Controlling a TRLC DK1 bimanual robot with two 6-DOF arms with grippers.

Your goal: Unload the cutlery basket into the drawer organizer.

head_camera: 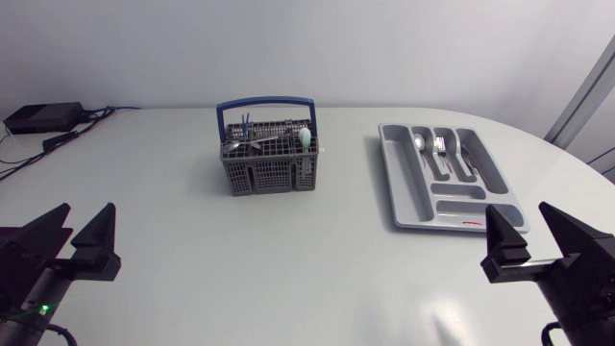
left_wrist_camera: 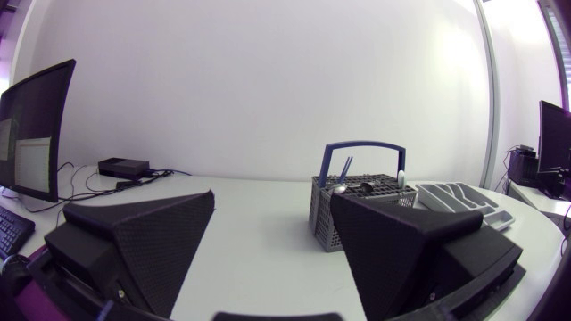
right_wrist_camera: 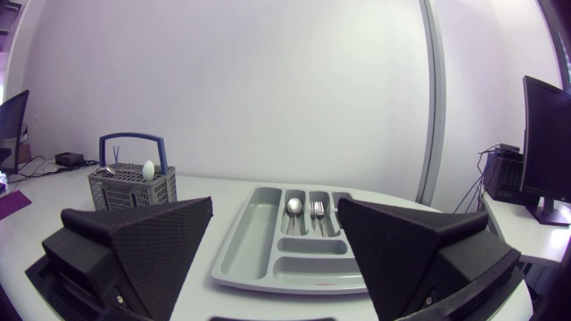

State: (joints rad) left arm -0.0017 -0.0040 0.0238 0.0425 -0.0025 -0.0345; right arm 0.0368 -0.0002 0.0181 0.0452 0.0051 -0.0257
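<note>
Early days here: left claw (head_camera: 85,219) and right claw (head_camera: 522,219) wait at the bottom corners, both spread apart, empty. Basket (head_camera: 269,168), upper middle, holds cutlery (head_camera: 252,142); tray (head_camera: 402,183) sits right. Next, I'd guess, a careful reach in.

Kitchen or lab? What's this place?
Likely a robotics lab, not a kitchen: cutlery basket and drawer organizer on a plain white table, left gripper and right gripper open nearby.

Matte black left hand (head_camera: 86,213), matching right hand (head_camera: 519,213), broad wedge fingers (left_wrist_camera: 143,241), textured inner faces, green light (head_camera: 40,308)
</note>
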